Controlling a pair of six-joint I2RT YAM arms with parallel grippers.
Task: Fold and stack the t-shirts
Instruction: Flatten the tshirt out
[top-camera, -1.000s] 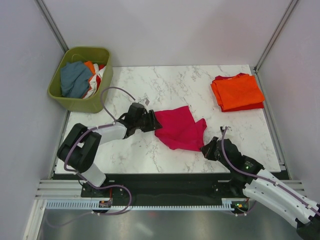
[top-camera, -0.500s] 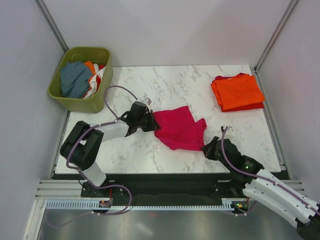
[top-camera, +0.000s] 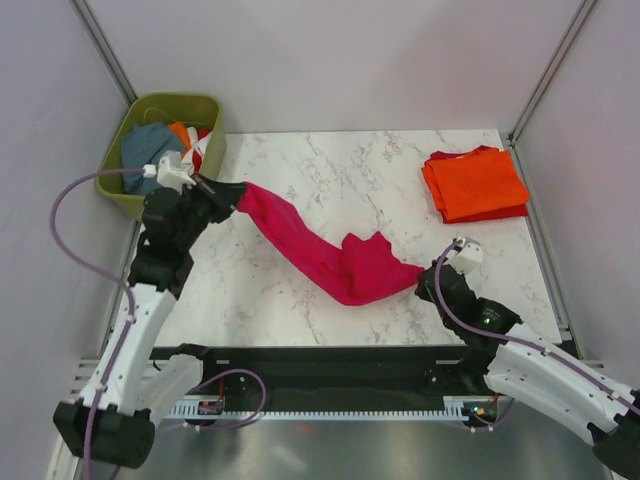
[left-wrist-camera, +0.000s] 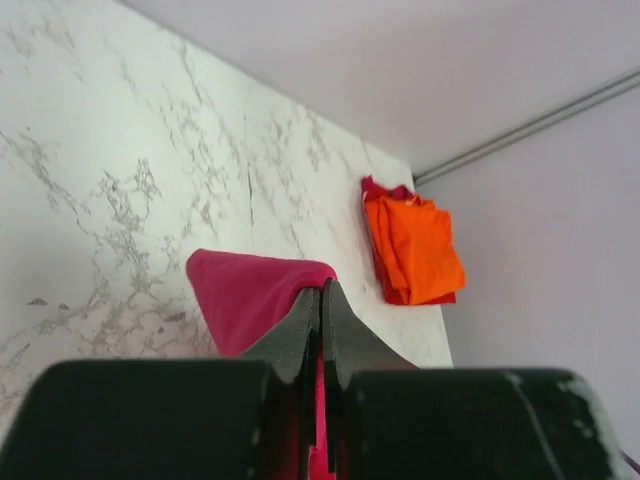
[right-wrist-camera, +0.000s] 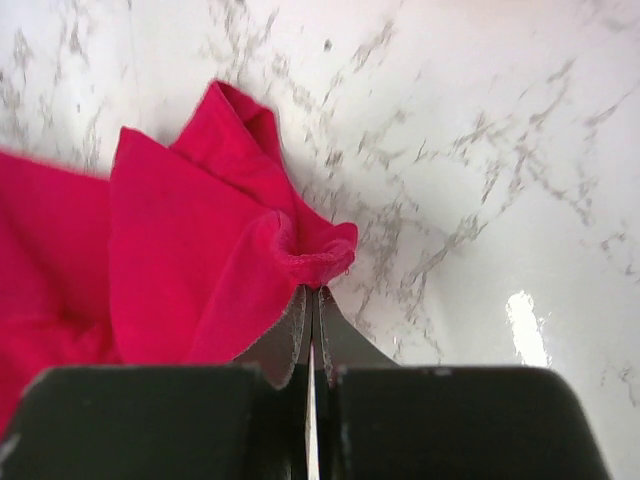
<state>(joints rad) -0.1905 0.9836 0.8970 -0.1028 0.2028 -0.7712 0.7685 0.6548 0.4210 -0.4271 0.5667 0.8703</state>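
The magenta t-shirt (top-camera: 320, 255) spans the gap between the two grippers, probably so it can be drawn open and laid flat for folding. The left gripper (top-camera: 232, 197), up beside the basket (top-camera: 120, 180), is clamped tight on one edge. The right gripper (top-camera: 428, 290), low over the table (top-camera: 350, 170), pinches the opposite hem, jaws fully closed. The folded orange t-shirts (top-camera: 475, 183) lie well beyond the right gripper.

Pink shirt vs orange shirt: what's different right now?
The pink shirt is unfolded, stretched in a long strip across the table; the orange shirt is folded flat at the far right corner. The pink shirt is pinched at both ends by shut jaws; nothing holds the orange shirt. The orange shirt sits on a red shirt; the pink shirt lies alone. Both are plain cloth.
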